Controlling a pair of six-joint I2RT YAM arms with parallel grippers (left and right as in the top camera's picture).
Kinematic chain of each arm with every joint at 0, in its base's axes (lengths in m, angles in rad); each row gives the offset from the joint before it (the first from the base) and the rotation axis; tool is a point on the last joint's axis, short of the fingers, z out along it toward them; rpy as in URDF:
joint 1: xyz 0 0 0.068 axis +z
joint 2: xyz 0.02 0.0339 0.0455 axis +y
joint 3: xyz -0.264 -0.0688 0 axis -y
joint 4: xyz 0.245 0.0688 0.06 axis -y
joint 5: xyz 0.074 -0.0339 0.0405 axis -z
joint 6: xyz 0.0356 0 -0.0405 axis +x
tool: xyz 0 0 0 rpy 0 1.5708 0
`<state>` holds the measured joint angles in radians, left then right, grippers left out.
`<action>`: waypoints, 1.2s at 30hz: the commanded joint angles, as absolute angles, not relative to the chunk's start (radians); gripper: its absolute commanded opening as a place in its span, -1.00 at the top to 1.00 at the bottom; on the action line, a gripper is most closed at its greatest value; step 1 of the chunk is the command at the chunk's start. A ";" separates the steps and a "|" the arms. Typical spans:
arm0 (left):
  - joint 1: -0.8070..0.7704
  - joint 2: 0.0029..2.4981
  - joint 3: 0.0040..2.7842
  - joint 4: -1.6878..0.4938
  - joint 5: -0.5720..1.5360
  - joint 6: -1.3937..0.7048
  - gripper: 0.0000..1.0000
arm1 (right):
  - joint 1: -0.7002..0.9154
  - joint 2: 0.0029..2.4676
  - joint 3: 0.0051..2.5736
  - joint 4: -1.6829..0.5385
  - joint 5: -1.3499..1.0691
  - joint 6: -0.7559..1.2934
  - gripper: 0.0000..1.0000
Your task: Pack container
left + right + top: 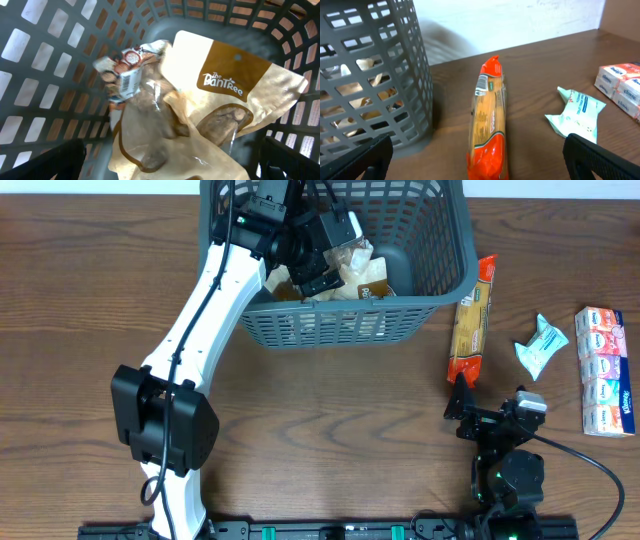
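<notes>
Brown wood-grain table (90,300) runs under both my arms, and my right wrist camera shows a pale wall (520,20) behind its far edge. The container (340,325) stands upright at the far middle of the table, mouth up, its long axis running left to right across my view. My left claw (322,272) hangs inside it, released, fingers wide over a tan pouch (235,90) and a small barcoded packet (127,75) lying on the bottom. My right claw (488,408) hovers above the middle of the table, also spread and holding nothing. Just ahead of it lies an orange pasta packet (472,320), pointing away from me beside the container's right wall. Farther right lie a teal packet (540,345) and a tissue pack (605,370).
</notes>
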<state>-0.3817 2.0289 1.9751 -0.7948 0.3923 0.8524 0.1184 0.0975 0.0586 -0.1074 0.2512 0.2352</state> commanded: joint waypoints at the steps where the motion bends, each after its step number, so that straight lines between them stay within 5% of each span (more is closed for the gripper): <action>1: -0.377 1.950 1.988 -0.800 0.322 0.800 -0.97 | 0.125 0.099 0.061 -0.077 0.266 0.245 -0.98; 8: -0.360 1.764 1.989 -0.847 0.027 0.691 -0.97 | 0.085 0.099 0.210 -0.125 0.266 0.108 -0.98; 17: -0.105 1.554 1.988 -0.984 -0.068 0.450 -0.97 | -0.006 0.238 0.638 -0.577 0.266 0.080 -0.99; 27: 0.286 1.645 1.966 -1.036 -0.068 0.219 -0.97 | -0.027 0.662 1.251 -1.130 0.255 0.070 -0.98; 36: 0.379 1.837 1.939 -1.035 -0.060 0.192 -0.97 | -0.027 0.926 1.679 -1.321 0.186 -0.103 -0.99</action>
